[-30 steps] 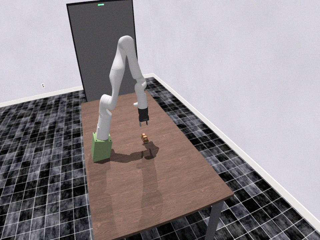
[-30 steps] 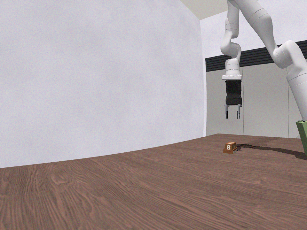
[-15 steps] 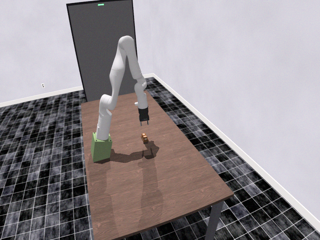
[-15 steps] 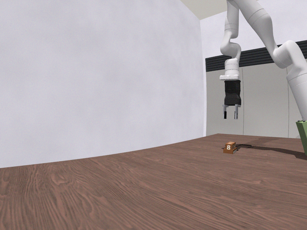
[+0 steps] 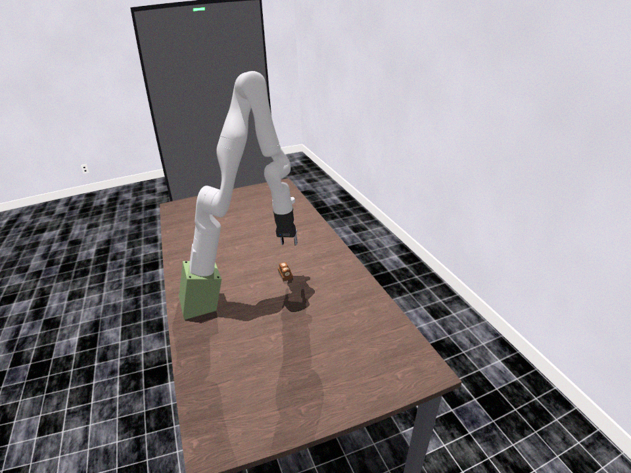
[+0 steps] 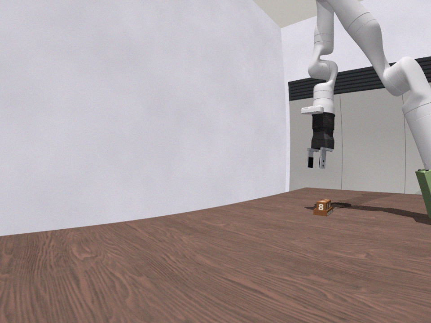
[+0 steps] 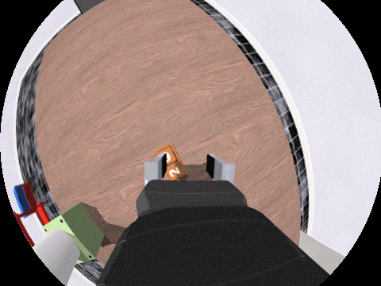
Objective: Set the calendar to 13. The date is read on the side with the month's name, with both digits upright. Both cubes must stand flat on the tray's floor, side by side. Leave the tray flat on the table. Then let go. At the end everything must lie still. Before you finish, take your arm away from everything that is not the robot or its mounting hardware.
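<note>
Hanging above the table with gripper pointing down, well apart from the calendar. Spreading at full width; gripping nothing. Reaching over from the white arm, mounted on a green block.

Resting flat on the wood below: the small brown tray. Sitting in it side by side: two orange-brown cubes. Showing a white 2 on top of one; partly hiding the other's top digit behind the gripper in the wrist view. Displaying a white 8 on an end face in the exterior view. Appearing too small there for reading the lettered side's date. Casting a shadow beside the tray.
</note>
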Robot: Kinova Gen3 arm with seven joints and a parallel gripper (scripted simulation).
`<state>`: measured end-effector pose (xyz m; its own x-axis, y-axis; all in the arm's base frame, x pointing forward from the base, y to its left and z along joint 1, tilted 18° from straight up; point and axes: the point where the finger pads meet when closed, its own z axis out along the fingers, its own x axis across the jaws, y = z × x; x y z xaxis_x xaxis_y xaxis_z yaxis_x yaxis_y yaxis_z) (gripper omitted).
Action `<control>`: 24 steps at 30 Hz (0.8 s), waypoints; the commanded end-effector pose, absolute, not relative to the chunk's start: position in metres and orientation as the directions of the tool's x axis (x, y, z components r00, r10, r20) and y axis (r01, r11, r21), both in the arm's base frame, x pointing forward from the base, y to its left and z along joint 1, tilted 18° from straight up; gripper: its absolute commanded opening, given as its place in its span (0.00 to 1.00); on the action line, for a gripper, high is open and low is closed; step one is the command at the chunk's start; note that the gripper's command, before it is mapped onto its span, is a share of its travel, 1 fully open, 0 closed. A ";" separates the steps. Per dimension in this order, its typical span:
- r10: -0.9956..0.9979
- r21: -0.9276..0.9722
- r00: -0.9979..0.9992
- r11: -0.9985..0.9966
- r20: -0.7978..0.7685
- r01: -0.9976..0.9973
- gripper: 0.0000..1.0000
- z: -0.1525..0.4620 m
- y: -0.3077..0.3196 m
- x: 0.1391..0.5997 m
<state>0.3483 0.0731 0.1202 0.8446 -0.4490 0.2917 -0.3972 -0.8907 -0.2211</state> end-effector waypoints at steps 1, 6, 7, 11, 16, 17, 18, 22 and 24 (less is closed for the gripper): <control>-0.514 -0.249 0.811 -0.855 0.280 -0.456 1.00 0.120 0.074 0.352; -0.679 -0.317 0.697 -0.729 0.231 -0.606 1.00 0.121 0.076 0.363; -0.711 -0.330 0.668 -0.698 0.218 -0.636 1.00 0.121 0.077 0.365; -0.829 -0.375 0.536 -0.553 0.158 -0.744 1.00 0.121 0.077 0.372; -0.902 -0.401 0.419 -0.424 0.105 -0.812 1.00 0.121 0.076 0.377; -0.922 -0.407 0.377 -0.378 0.086 -0.831 1.00 0.121 0.075 0.379; -0.940 -0.413 0.334 -0.330 0.067 -0.849 1.00 0.120 0.075 0.380; -0.989 -0.423 0.150 -0.130 -0.014 -0.897 1.00 0.118 0.071 0.384; -0.997 -0.420 0.054 -0.026 -0.055 -0.907 1.00 0.116 0.069 0.385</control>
